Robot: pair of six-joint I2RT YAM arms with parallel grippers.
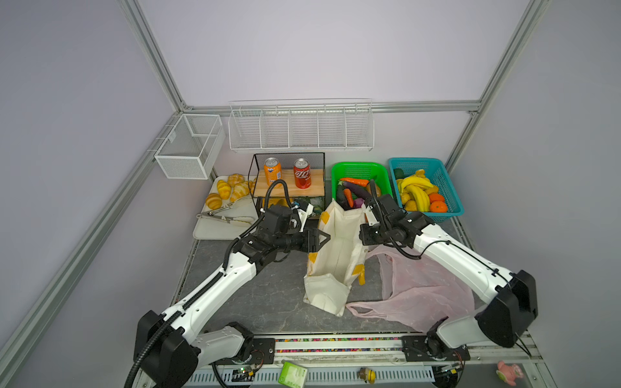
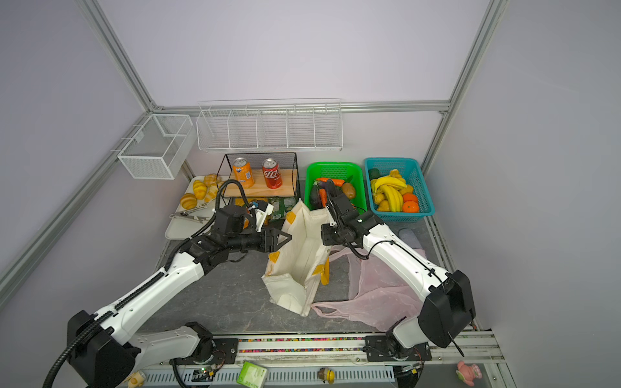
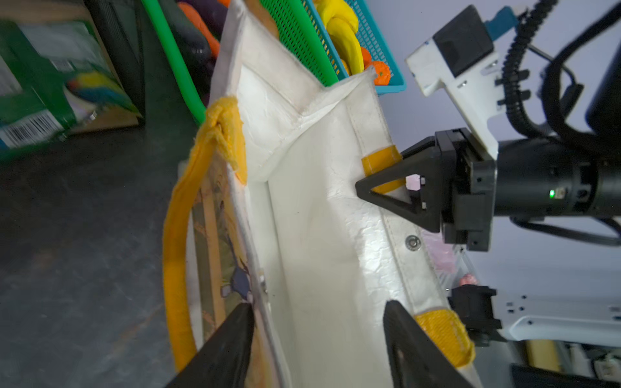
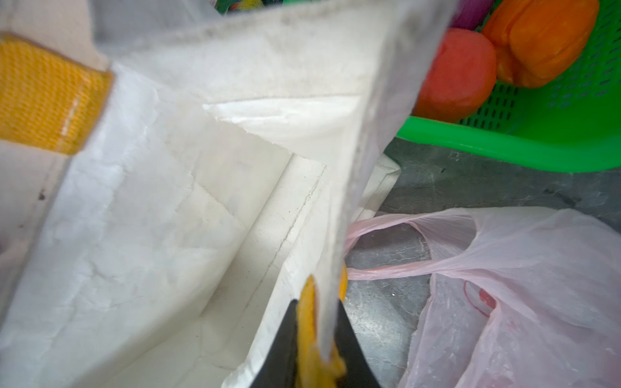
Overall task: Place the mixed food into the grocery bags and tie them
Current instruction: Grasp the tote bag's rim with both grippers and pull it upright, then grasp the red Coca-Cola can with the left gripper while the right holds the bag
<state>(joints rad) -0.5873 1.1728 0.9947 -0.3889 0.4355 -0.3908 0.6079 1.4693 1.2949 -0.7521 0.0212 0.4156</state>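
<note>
Holding the tote [image 1: 336,258] open is as far as you have got: your right jaws are pinched shut on its rim at a yellow strap, and your left jaws stand wide at the opposite rim, gripping nothing. Nothing is packed or tied. Behind the tote, the orange can [image 1: 272,172] and red can [image 1: 302,173] sit on a shelf [image 1: 289,192], with the oranges [image 1: 438,207] in a blue basket [image 1: 448,183]. The pink bag [image 1: 423,295] lies flat beside it on the grey desk [image 1: 262,302], with pale walls [image 1: 319,50] around.

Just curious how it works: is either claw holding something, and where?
The right gripper pinches the cream tote at its rim, on a yellow handle strap. The left gripper is open astride the opposite rim, holding nothing.
</note>
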